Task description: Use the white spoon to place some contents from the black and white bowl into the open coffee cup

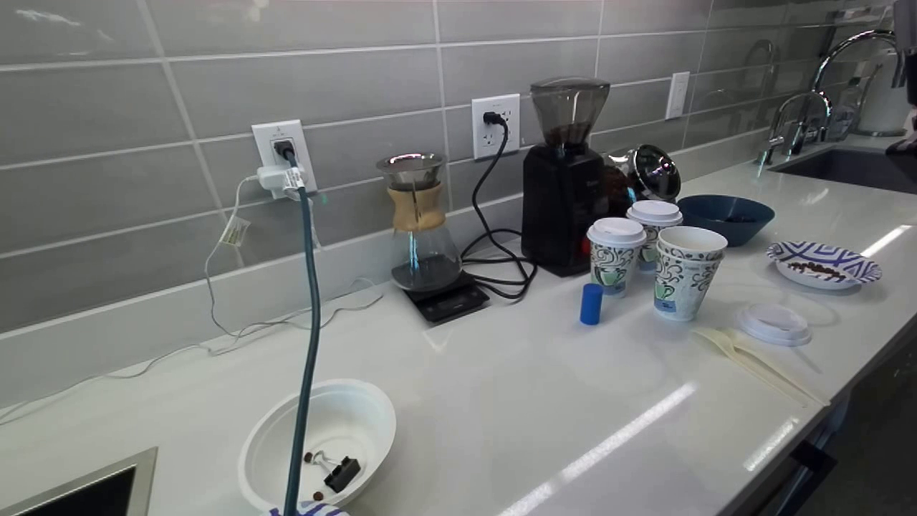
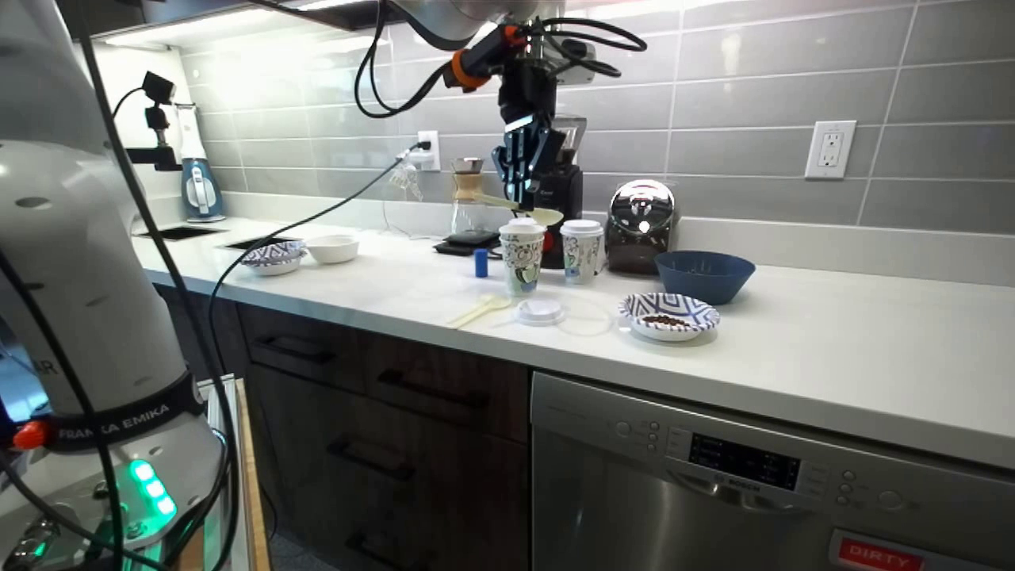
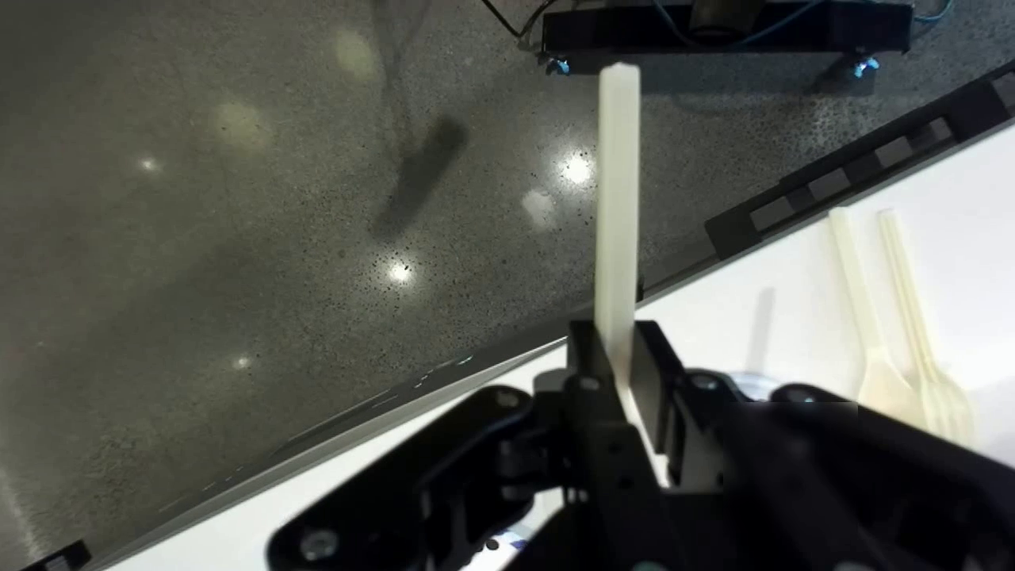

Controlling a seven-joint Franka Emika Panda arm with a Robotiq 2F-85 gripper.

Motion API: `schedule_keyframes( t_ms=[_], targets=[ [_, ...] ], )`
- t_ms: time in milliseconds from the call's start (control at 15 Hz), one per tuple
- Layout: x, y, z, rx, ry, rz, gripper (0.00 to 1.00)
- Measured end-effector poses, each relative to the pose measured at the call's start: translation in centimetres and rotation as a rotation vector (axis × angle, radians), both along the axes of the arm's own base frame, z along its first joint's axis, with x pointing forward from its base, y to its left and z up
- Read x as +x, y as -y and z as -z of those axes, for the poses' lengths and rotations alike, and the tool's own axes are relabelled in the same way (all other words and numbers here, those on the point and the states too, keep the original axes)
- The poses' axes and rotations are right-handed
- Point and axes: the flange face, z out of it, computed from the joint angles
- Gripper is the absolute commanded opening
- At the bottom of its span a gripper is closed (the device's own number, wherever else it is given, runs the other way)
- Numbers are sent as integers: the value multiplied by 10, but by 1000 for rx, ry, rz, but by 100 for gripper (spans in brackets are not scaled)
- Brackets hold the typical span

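My gripper point(image 2: 521, 198) is shut on the white spoon point(image 2: 547, 216), high above the counter's front. In the wrist view the handle point(image 3: 618, 198) runs out past the gripper point(image 3: 616, 337) over the counter edge; the spoon's head is hidden there, and whether it carries anything cannot be told. The open coffee cup point(image 1: 691, 265) stands upright; in an exterior view this cup point(image 2: 521, 266) appears just below the spoon. The black and white bowl point(image 2: 670, 302), patterned with dark bits inside, sits farther along the counter point(image 1: 860, 266); the wrist view catches only a sliver of this bowl point(image 3: 485, 558).
Lidded cups point(image 1: 614, 251) crowd behind the open one, near the grinder point(image 1: 562, 193) and dark blue bowl point(image 1: 723, 218). A loose lid point(image 1: 774, 326), plastic cutlery point(image 2: 480, 309) and a blue cylinder point(image 1: 591, 304) lie close by. A white bowl point(image 2: 333, 248) stands toward the robot.
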Motion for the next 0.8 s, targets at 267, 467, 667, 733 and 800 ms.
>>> schedule_keyframes(
  t_ms=[267,467,667,733,800],
  targets=[
    [-2,1,-4,0,7,3,14],
    [-1,2,-5,0,11,1,3],
    [15,14,-4,10,28,-24,3],
    [25,21,-1,14,33,-35,3],
    [36,29,4,18,35,-45,3]
  ],
)
